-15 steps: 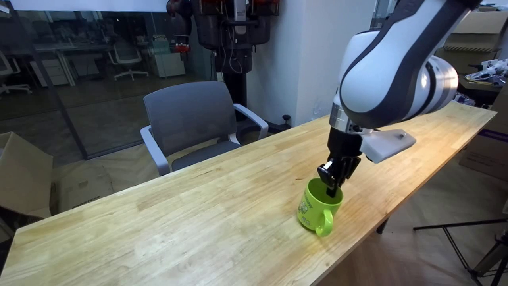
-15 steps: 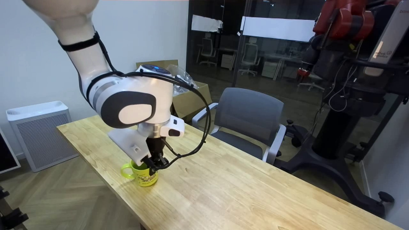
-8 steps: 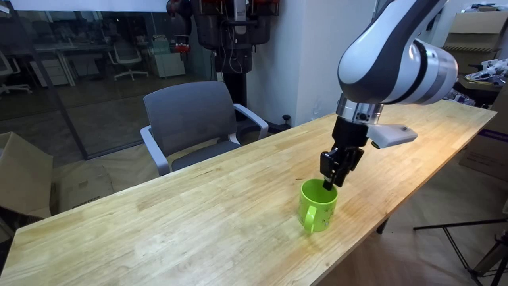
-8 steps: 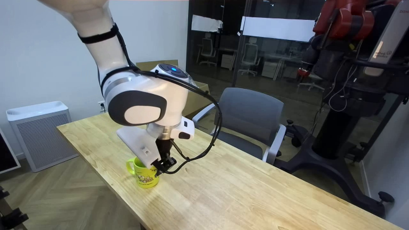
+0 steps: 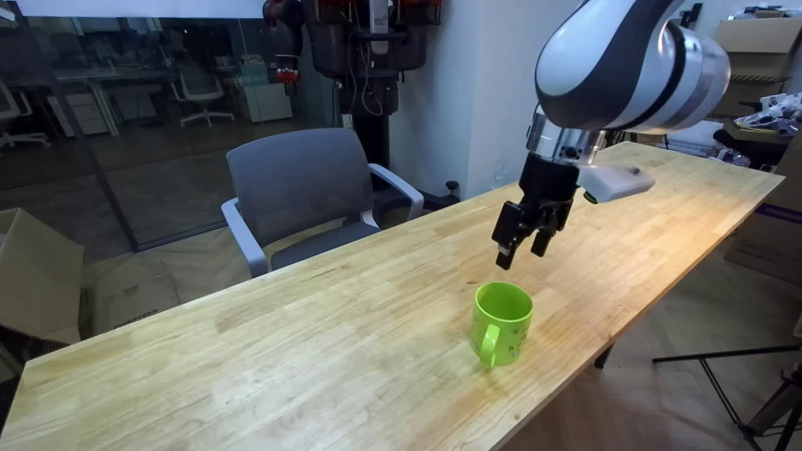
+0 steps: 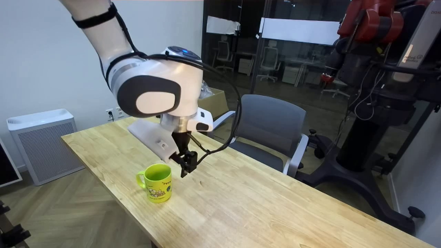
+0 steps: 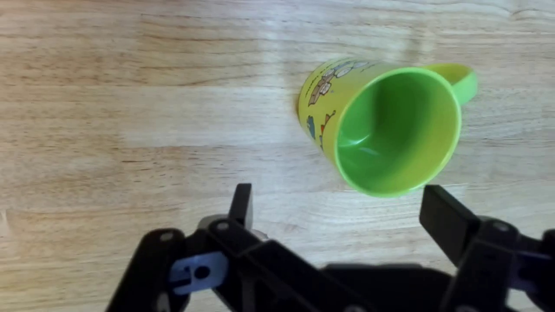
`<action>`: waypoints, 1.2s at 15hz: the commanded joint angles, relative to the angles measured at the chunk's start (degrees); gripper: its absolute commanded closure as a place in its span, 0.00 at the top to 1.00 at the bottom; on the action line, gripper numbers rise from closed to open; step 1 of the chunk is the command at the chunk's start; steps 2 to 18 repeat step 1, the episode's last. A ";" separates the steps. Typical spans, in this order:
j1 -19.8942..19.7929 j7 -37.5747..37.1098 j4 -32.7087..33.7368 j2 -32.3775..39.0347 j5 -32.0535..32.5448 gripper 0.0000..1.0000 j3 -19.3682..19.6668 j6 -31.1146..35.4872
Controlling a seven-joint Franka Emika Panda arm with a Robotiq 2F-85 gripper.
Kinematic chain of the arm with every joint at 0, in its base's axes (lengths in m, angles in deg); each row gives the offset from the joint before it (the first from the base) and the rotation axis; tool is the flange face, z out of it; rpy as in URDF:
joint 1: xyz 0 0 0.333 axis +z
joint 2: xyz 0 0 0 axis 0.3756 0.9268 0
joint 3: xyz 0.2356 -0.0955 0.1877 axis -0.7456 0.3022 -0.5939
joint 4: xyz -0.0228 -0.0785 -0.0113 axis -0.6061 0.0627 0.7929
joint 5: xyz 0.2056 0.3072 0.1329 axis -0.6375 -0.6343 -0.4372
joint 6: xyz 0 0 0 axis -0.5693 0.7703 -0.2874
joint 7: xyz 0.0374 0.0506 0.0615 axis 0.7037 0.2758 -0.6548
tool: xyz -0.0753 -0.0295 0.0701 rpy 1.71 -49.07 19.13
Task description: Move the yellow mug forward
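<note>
glossy, cylindrical yellow mug (image 5: 506, 329) stands upright on the wood-grained desk (image 5: 282, 351). black end effector (image 5: 522, 255) hangs clear of the mug, jaws apart.

Arm (image 6: 191, 82): glossy white shells (image 5: 583, 56) with dark grey panels (image 6: 148, 83). Wrist collar (image 5: 554, 141): bare silver metal. Top pad (image 6: 191, 54): dark, with a blue light (image 6: 185, 51). Cable (image 6: 238, 106): black, looped. Strap (image 6: 94, 21): black, encircling the white link (image 6: 107, 39). Claw (image 5: 521, 257): black, angular, with round screw heads (image 7: 222, 225).
</note>
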 commanded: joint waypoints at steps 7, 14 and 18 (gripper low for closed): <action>1.80 -0.40 0.02 -0.87 0.04 1.00 1.51 -0.88; 1.80 -0.40 0.02 -0.87 0.04 1.00 1.51 -0.88; 1.80 -0.40 0.02 -0.87 0.04 1.00 1.51 -0.88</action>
